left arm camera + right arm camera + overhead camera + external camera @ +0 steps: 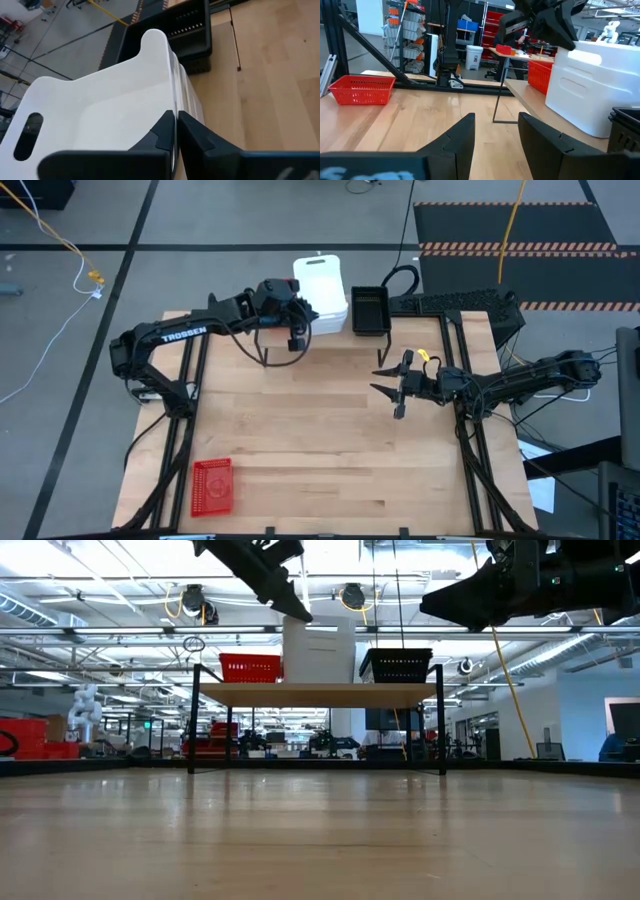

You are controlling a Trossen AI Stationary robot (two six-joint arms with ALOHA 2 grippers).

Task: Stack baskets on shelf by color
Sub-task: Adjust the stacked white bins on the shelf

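On the low shelf with a light wood plank top and thin black legs [320, 694], the left gripper [176, 131] is pinched closed on the rim of the top white rounded plastic basket [100, 105], stacked mid-shelf between red mesh baskets [250, 667] and black mesh baskets [397, 664]. The right gripper [496, 131] hovers with fingers apart in front of the shelf. One more red mesh basket [211, 485] lies on the table well away from the shelf.

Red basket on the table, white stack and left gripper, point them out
red basket [211, 486], high view, mesh floor
white stack [322, 288], high view, top basket's inside
left gripper [176, 131], left wrist view, between fingertips pinching the white rim
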